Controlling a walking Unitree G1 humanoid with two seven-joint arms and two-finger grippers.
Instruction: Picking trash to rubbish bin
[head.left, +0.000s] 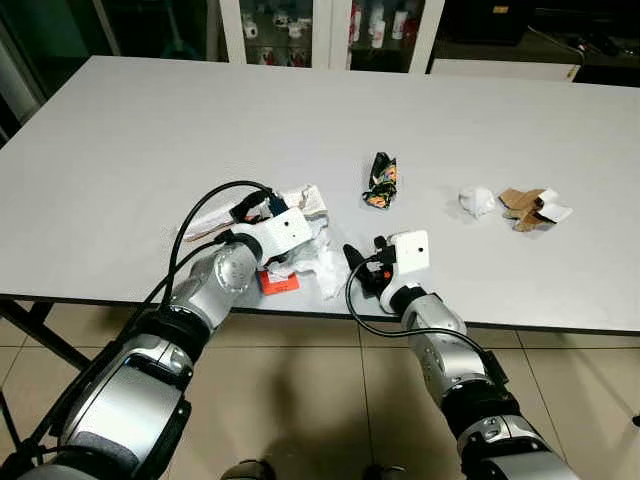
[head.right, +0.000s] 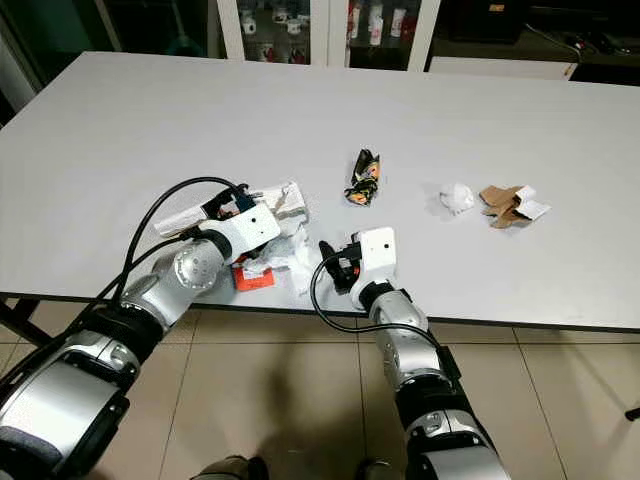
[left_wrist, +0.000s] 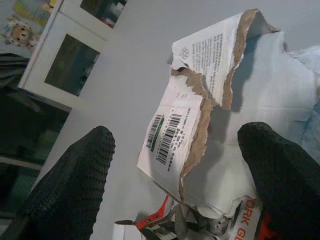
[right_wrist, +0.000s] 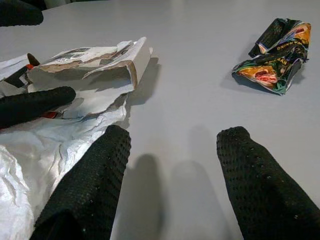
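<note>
Trash is lying spread along the bench — the left end effector is hovering, fingers apart, straddling the torn carton for a grasp. The right end effector is waiting just beside the white wrapping, also spread, facing the snack wrapper — likely next. Paper wad and cardboard scraps are sitting well apart.

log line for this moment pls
left gripper open over torn box | right gripper open, near table edge | wrapper untouched
</note>
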